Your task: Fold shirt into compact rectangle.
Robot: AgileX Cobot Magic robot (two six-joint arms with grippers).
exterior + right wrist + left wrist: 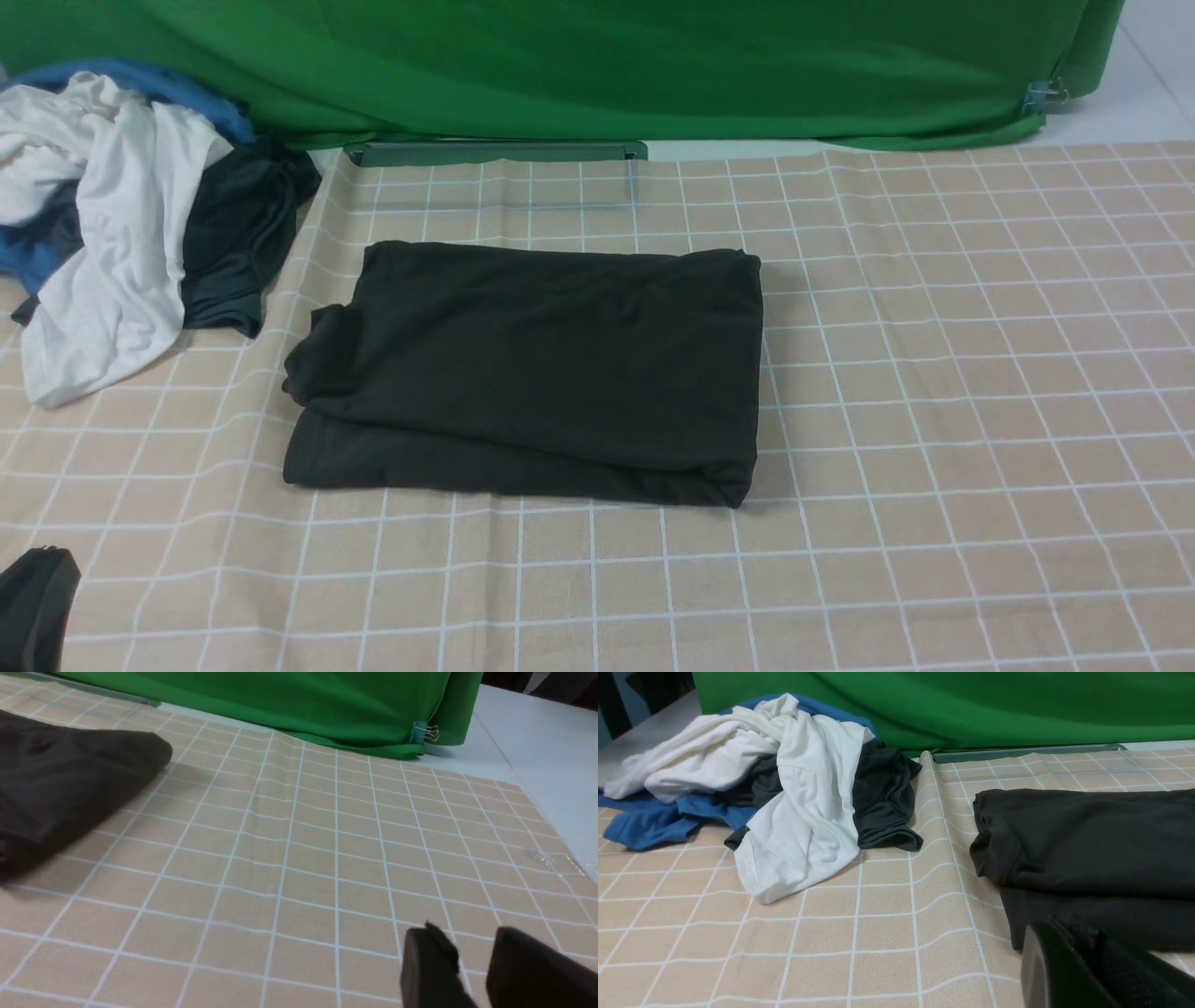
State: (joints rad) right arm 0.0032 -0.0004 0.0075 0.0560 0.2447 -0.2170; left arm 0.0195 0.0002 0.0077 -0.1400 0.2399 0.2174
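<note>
Even, bright, diffuse light in all three views; no glare, no hard highlights. Soft thin shadow on the checked cloth (934,373) just right of and in front of the black shirt (541,364), so the light is mostly overhead. Shirt folds read low-contrast, detail crushed in the black. Front view sharp, slight noise. Left wrist view: the left gripper (1092,970) nearest the lens is blurred; the clothes pile (784,788) beside the shirt is crisp. Right wrist view: the right gripper (472,970) is blurred, the shirt edge soft, and the green backdrop (280,700) beyond the shirt is saturated.

1 shirt (532,364), 2 grippers (472,970)
</note>
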